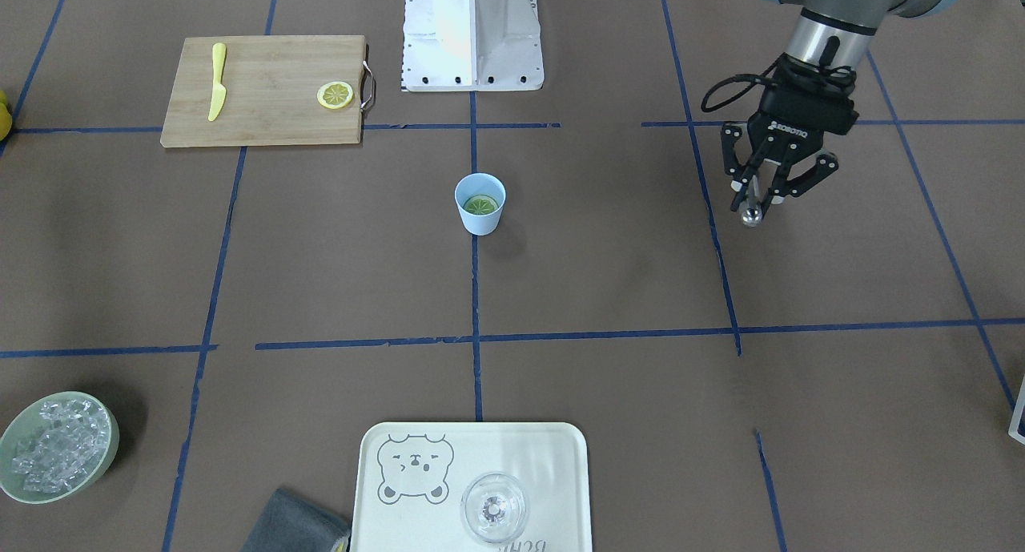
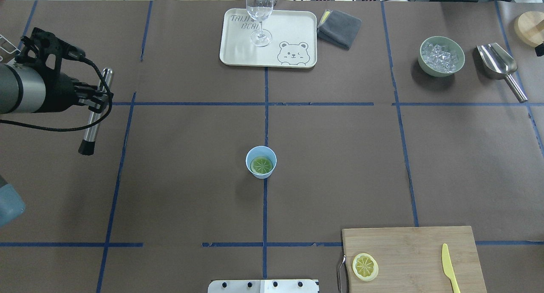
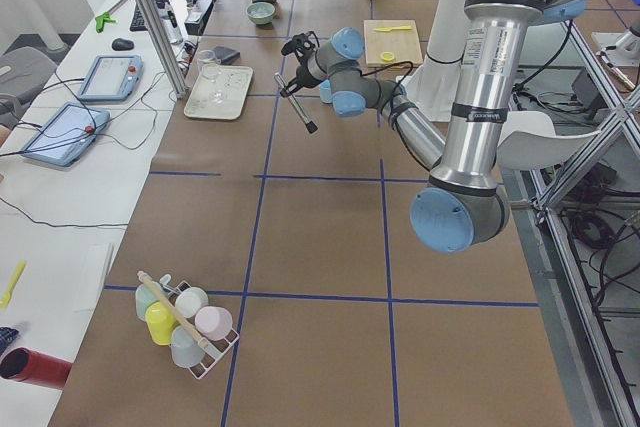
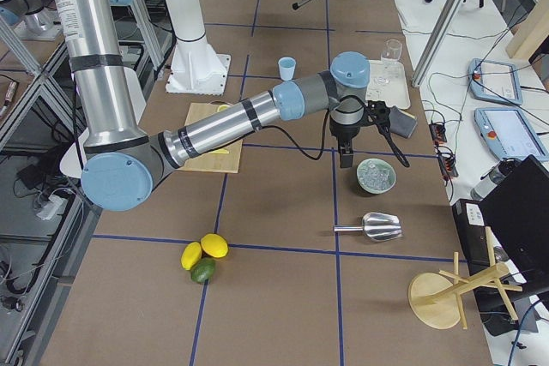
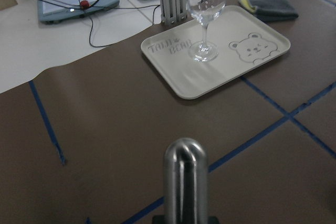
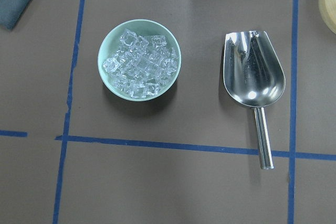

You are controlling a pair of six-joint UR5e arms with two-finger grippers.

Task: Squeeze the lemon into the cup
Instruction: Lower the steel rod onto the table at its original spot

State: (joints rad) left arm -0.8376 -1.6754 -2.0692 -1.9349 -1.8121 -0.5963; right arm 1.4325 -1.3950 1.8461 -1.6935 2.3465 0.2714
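Left end effector (image 2: 98, 99) clamps steel black-tipped muddler (image 2: 92, 127); we advise moving away from green lemon slice (image 2: 261, 165) inside light-blue cup (image 2: 261, 149) at four o'clock

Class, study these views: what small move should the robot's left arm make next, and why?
Probably swing the left gripper, shut on the long silver metal rod with a black tip, away from the small light-blue cup. The thin round lemon slice already lies inside it, while the rod hangs far off to the side.
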